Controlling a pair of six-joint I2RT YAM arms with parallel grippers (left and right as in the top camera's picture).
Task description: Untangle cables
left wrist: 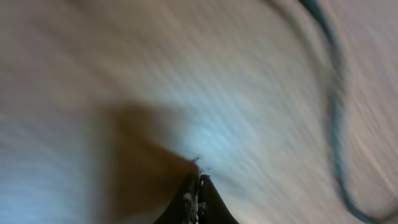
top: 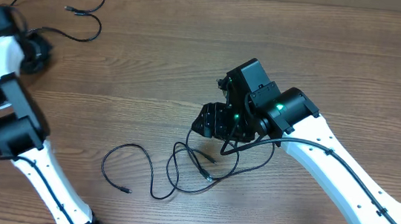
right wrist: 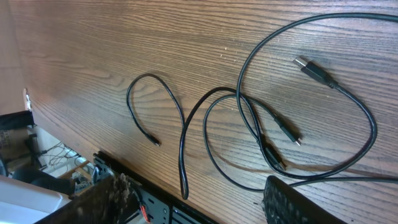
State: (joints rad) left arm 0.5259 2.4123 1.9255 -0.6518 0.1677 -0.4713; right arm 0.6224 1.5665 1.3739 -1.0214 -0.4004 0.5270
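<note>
Right pincer apart above thin tangled black cables; close on one free plug end, clear of crossings; left pincer together.

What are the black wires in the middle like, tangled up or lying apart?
Tangled. In the right wrist view the middle cables loop over one another at several crossings.

Table ctr open; cable tangle obstructs front.
</note>
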